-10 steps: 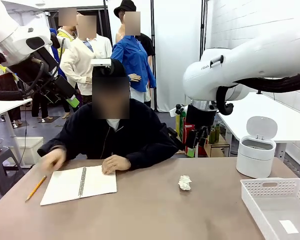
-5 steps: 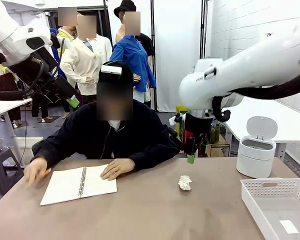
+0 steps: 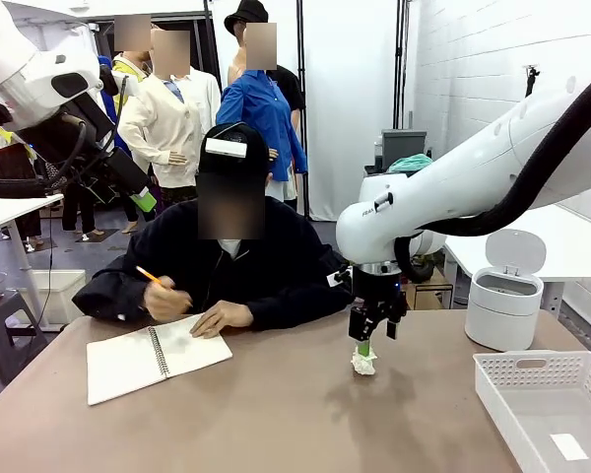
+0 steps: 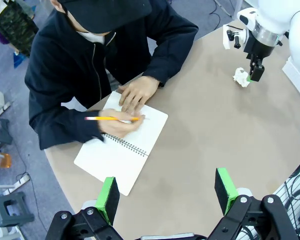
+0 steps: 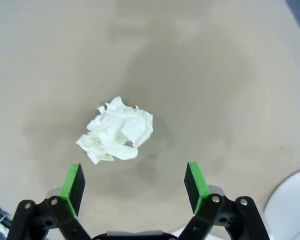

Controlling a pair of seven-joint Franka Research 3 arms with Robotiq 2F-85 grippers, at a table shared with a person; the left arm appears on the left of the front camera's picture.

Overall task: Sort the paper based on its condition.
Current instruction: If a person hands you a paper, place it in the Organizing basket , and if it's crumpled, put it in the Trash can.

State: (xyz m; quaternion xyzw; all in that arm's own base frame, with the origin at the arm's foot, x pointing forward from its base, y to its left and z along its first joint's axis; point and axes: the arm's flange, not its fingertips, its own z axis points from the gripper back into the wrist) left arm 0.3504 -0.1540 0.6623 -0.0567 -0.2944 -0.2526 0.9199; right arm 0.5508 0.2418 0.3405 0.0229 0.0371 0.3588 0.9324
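Note:
A crumpled white wad of paper (image 3: pixel 363 361) lies on the brown table right of centre; it is also seen as paper (image 5: pixel 117 131) and paper (image 4: pixel 240 77). My right gripper (image 3: pixel 371 338) hangs just above it, pointing down, open, with the wad a little ahead of its green pads (image 5: pixel 75 182). My left gripper (image 4: pixel 165 192) is open high above the table's near side, holding nothing. Its arm (image 3: pixel 49 84) sits raised at the far left.
A person sits across the table writing with a yellow pencil (image 3: pixel 146 275) in a spiral notebook (image 3: pixel 153 360). A white slotted basket (image 3: pixel 547 404) stands at the right front. A small white lidded bin (image 3: pixel 505 294) stands behind it at the right.
My right arm has swung in and come down over the crumpled wad. The person picked up the pencil from the table's left and began writing; the notebook shifted slightly.

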